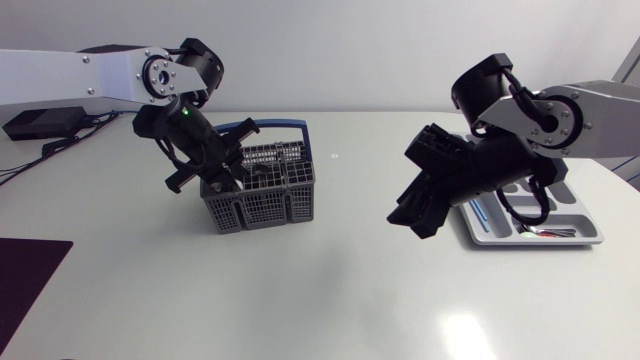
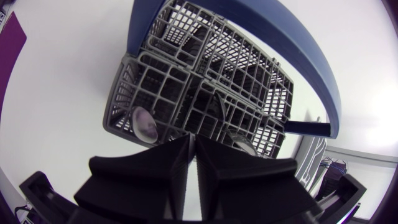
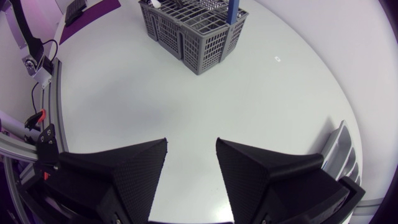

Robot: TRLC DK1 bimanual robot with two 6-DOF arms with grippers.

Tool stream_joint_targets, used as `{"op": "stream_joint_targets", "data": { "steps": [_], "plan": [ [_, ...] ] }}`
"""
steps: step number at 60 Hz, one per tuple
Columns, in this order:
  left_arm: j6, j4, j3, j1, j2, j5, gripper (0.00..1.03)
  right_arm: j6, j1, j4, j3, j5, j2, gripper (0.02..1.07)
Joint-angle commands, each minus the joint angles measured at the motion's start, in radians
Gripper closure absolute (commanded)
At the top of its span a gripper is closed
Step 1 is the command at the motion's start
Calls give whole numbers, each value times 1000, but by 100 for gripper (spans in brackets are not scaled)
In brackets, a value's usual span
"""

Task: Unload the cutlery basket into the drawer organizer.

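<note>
So the left gripper (image 2: 194, 144) was parked right over the cutlery basket (image 1: 265, 205), tips down at its rim. Its fingers (image 2: 171, 165) were pressed together with only a thin slit between them, and nothing showed in that slit. If it had a handle pinched, the wrist view didn't show it.

The basket stood upright on the table (image 1: 300, 300) in front of the left arm, open side up. Its long side ran roughly across the head view, with the blue handle (image 1: 275, 126) arching over it. A spoon (image 2: 144, 124) sat in a corner cell, bowl up, so its long axis was probably near vertical.

My take on doing the step well: open up first, drop straight down around one piece, grip just below the bowl, then lift straight up along that axis so it doesn't snag the mesh or tip the basket.

The right gripper (image 3: 191, 146) hung half open and empty just beside the drawer organizer (image 1: 590, 238), well apart from the basket.
</note>
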Motion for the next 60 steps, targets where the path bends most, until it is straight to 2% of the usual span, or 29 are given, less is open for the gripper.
{"op": "stream_joint_targets", "data": {
  "steps": [1, 39, 60],
  "plan": [
    [4, 2, 24, 9, 20, 0, 100, 16, 10, 4, -24, 4, 5, 48],
    [22, 2, -12, 20, -101, 8, 100, 22, 40, 0, -29, 13, -5, 48],
    [22, 42, -50, -1, -192, 0, 100, 25, 53, 2, -41, 19, -16, 48]
  ]
}}
